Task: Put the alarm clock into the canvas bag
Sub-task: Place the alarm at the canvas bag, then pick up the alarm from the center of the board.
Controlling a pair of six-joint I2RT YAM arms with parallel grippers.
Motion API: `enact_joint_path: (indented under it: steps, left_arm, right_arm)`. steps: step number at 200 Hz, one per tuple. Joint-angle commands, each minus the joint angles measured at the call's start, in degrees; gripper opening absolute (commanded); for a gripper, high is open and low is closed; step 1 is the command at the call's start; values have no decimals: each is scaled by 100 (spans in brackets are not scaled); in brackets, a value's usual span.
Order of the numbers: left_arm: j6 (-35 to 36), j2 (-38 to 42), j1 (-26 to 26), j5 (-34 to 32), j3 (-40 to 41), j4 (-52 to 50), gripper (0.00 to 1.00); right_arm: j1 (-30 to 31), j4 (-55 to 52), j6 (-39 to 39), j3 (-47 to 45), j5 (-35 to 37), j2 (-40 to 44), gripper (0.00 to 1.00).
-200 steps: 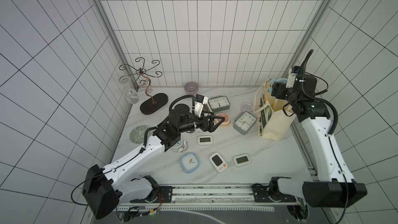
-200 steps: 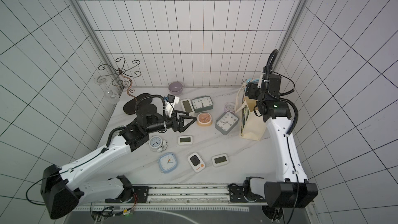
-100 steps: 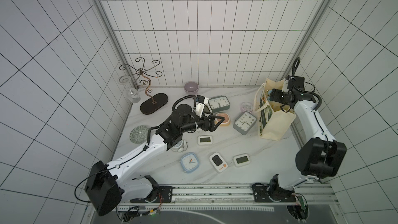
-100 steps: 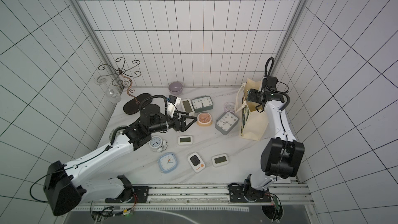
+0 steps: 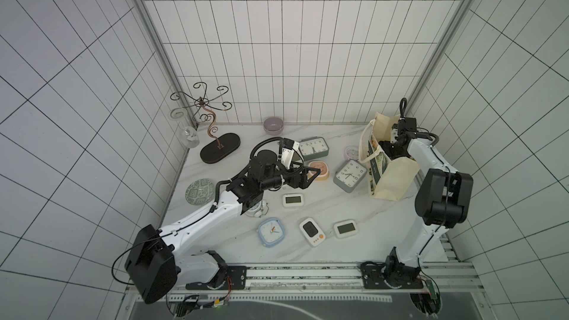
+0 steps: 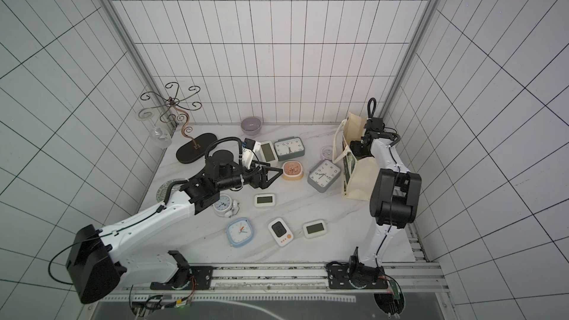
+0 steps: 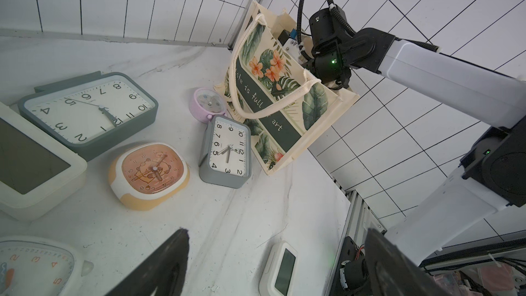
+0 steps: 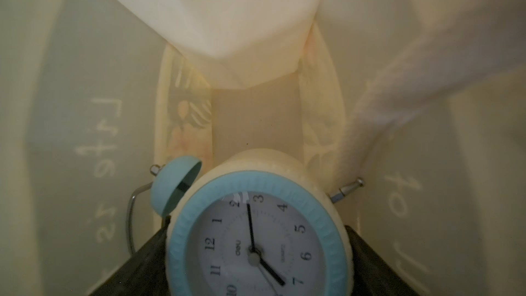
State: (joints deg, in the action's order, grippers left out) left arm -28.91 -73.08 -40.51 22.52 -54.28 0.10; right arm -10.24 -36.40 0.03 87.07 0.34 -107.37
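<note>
- The cream canvas bag with the green-leaf and orange-flower print and a dark green band stands upright at the back right of the white marble table, mouth open at the top.
- The right gripper is reaching down into the bag's mouth in both top views.
- The right wrist view looks down inside the bag. The round twin-bell alarm clock, cream body with a light-blue bezel and white face, sits between the dark fingers. One finger is pressed on each side, so they're spread wide but gripping it.
- So the clock is inside the bag. I can't tell if it's touching the bottom, though bare bag floor shows past it.
- The left gripper hovers above the middle of the table with its fingers spread wide and nothing between them. It's just beside the peach rounded clock.
- The grey square clock sits right next to the bag's printed side, with the small pink round clock just behind it.
- A white digital clock shows between the left fingertips in the wrist view.
</note>
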Motion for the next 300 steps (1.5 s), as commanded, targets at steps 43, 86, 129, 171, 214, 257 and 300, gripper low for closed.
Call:
enact_joint_path:
  steps: [43,86,129,171,214,257,300]
  left_arm:
    - [26,-62,-27,-2,32,66,94]
    - [127,148,-18,-188,133,-105,94]
    - [148,327,-9,-439,212,-282,97]
    - [133,399,-9,-563,207,-504,97]
    - [100,798,8,-805,462,-749,97]
    - [-583,1267,697,-388,1089,-1007,97]
    - [-410,1464,1562,463,1423,-1636,96]
  right_arm:
    - [-72,-8,-280,545,-168,-361,73]
    - [-92,69,-217,553,-61,-227,99]
    - [-83,80,-39,600,67,633,100]
    - [-79,139,106,527,38,1606,100]
    - [147,608,42,74,-91,2735,98]
    - [908,1127,51,-595,-1688,3488,91]
    - [2772,1072,561,-1068,-1173,3323,82]
